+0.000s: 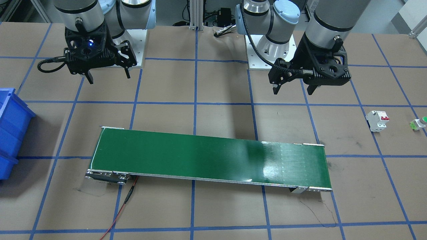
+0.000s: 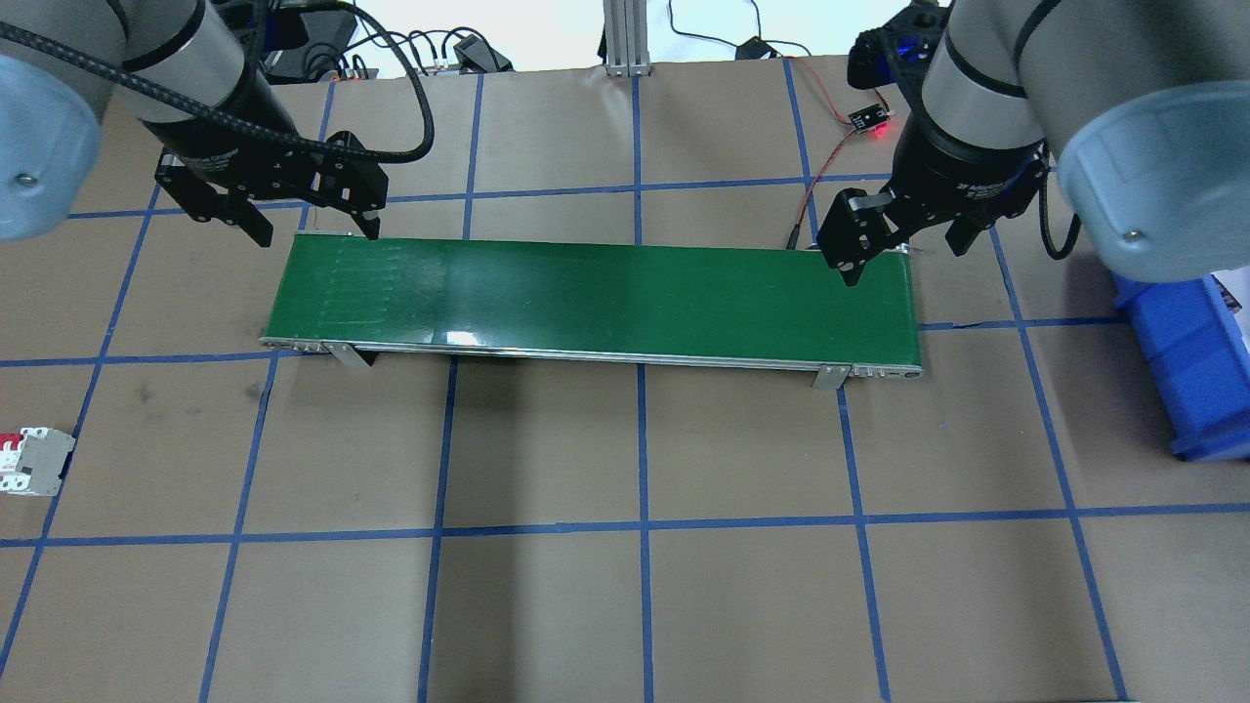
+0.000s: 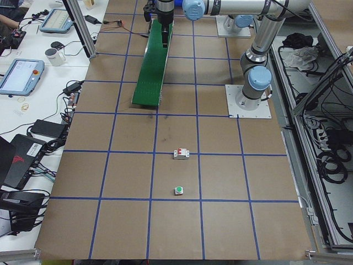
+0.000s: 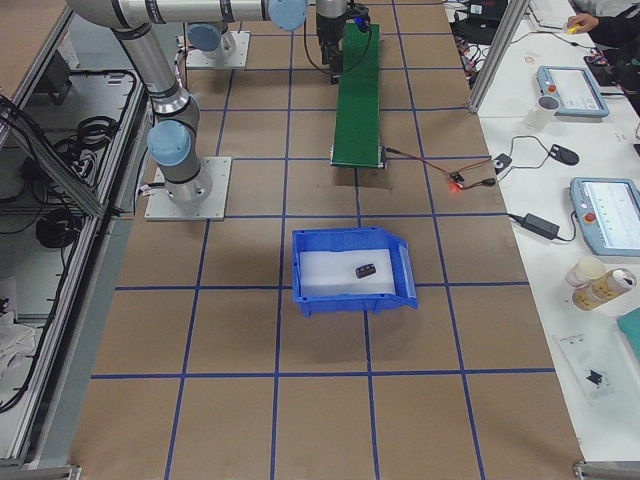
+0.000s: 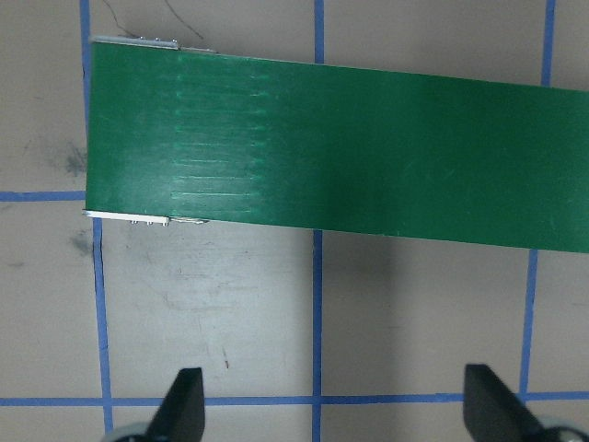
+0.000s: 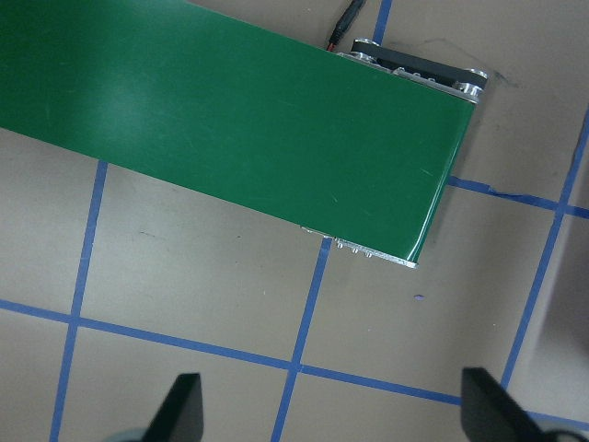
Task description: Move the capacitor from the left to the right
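**Capacitor in the bin — move looks complete**

The capacitor lies on the pale floor of the blue bin on the robot's right side, well apart from both arms. The left gripper and right gripper hover at opposite ends of the green conveyor, jaws spread wide, holding nothing. The white breaker and green button sit on the left — not this job's concern. By my judgement, nothing remains to carry.
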`<state>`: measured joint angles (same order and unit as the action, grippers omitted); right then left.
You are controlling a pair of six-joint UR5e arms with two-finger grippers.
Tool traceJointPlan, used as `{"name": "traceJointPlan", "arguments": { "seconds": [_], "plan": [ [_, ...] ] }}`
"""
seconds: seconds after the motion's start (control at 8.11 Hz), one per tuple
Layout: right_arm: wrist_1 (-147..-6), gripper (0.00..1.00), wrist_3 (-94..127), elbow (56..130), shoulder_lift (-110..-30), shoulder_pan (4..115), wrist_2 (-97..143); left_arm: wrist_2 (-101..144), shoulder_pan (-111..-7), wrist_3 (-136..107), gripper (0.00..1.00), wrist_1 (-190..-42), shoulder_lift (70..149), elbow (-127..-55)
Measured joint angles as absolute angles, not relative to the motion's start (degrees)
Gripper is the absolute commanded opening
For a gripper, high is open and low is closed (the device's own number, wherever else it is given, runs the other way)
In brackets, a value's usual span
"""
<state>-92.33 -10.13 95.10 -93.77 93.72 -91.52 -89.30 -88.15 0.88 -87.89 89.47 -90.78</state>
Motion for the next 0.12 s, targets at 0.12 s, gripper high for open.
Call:
{"name": "traceJointPlan", "arguments": {
  "seconds": [0.12],
  "plan": [
    [-92.4,1.0,-10.34,95.1,-93.77,93.77,-91.51,-89.3,-88.15,0.88,1.0,-87.89,89.47,-90.79]
  ]
}}
